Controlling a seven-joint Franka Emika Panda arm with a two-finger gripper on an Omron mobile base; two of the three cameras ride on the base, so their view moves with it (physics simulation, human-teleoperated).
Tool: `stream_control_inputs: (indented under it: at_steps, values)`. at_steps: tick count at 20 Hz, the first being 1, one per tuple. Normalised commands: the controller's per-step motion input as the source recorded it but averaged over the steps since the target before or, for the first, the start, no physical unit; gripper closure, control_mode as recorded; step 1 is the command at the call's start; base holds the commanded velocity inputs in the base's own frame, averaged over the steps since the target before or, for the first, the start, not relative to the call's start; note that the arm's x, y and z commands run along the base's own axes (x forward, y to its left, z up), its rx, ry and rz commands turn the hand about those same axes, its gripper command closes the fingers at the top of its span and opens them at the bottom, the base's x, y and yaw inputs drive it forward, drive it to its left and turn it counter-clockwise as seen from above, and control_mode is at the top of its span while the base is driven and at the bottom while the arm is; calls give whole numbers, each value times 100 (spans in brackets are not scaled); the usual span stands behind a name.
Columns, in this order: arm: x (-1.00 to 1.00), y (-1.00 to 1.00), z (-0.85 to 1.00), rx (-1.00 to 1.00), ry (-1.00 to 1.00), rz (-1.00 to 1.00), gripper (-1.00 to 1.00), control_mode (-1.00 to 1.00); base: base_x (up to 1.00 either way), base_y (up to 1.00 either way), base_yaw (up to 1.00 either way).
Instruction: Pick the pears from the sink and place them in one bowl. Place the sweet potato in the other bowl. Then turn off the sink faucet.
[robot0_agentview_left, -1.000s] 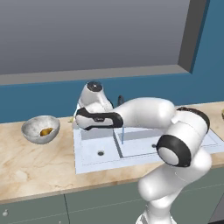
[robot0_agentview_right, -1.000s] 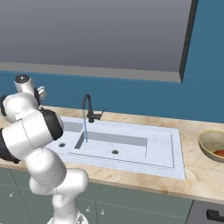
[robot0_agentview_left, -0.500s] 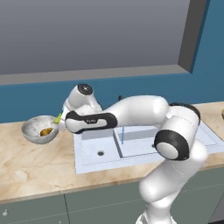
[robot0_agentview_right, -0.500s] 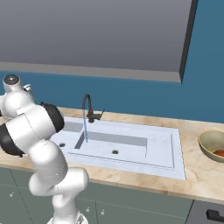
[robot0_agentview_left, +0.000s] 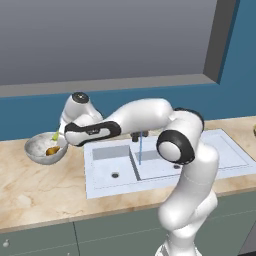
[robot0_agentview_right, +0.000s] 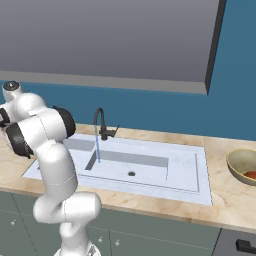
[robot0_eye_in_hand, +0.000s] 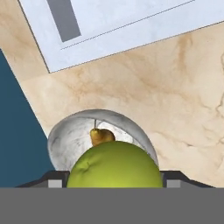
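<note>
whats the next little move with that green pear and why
Probably ease the gripper a little lower over the bowl and open the jaws. In the hand view the green pear sits clamped between them, directly above the bowl, where the brown pear already lies. The left base view shows the pear at the bowl's rim, so a short drop should land it inside.

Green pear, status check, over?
Pincer shut on green pear, above grey bowl. Brown pear already in bowl. Faucet running. Path clear.
</note>
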Motion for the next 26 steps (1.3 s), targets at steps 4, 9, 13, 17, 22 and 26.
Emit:
stream_control_inputs:
  at_steps: [4,9,13,17,22,26]
  values:
    - [23,28,-29,-19,2,3,100,-100,0,0,0]
    - [27,31,-7,-10,0,6,100,-100,0,0,0]
    - [26,19,-34,-12,3,7,100,-100,0,0,0]
    - [19,11,-55,-15,3,8,100,-100,0,0,0]
    - [18,5,-29,-9,0,7,100,-100,0,0,0]
    - [17,1,-23,-8,0,7,100,-100,0,0,0]
